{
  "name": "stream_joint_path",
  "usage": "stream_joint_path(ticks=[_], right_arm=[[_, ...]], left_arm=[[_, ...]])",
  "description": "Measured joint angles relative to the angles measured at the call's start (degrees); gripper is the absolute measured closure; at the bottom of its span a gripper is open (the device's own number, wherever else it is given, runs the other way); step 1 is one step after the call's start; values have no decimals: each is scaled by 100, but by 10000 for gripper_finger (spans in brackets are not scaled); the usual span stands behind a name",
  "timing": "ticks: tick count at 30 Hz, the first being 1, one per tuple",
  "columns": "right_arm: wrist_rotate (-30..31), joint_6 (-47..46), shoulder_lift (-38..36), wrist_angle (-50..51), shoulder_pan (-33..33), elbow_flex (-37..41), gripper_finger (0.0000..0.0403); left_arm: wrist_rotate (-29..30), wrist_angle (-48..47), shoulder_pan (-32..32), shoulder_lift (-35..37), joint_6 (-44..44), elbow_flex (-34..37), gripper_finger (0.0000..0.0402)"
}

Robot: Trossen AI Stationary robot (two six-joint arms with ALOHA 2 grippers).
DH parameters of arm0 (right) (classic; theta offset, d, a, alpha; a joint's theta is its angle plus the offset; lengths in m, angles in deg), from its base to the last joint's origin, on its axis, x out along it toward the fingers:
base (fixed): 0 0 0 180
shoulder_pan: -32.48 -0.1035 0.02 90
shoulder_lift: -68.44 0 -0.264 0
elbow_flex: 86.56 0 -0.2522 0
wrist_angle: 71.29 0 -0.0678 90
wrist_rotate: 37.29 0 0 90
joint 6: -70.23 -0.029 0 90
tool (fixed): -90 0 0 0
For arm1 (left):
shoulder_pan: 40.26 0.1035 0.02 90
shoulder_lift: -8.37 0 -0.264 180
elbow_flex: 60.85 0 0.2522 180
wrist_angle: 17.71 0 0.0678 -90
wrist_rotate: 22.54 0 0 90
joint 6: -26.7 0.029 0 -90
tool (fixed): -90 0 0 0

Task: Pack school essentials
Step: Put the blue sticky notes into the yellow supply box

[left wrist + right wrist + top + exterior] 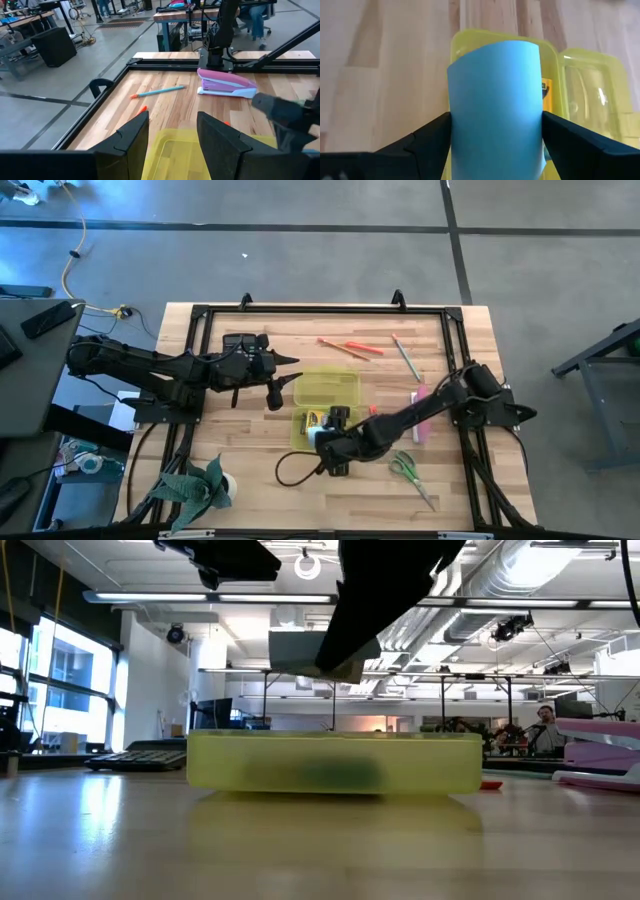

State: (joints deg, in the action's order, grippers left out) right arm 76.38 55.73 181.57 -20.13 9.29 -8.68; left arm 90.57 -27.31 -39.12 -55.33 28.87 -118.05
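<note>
Pinched between right gripper (495, 145) fingers, light blue sticky-note pad (495, 107) hangs over yellow case (325, 405) mid-desk, ready for dropping. Left gripper (172, 135), parted and empty, high above desk, idle.

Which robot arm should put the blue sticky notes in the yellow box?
Probably the right: its gripper already holds the sticky-note pad above the case. The left gripper is empty, high above the desk.
</note>
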Motion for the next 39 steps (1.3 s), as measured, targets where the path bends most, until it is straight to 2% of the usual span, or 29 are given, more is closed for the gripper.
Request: stream_joint_path(ticks=[5,9,19,30,34,39], right_arm=[[4,-39,-4,-182,220,181,119],[-285,-181,1,-464,362,459,119],[-352,-259,-6,-801,485,803,119],[-928,-468,-10,-1238,761,1150,117],[-930,-447,-10,-1250,804,1150,94],[-894,-450,-10,-1232,840,1150,29]], left_arm=[[0,0,0,2,0,0,245],[-1,0,0,0,0,0,245],[-1,0,0,0,0,2,245],[1,0,0,2,0,0,245],[0,0,0,0,0,0,245],[0,0,0,0,0,0,245]])
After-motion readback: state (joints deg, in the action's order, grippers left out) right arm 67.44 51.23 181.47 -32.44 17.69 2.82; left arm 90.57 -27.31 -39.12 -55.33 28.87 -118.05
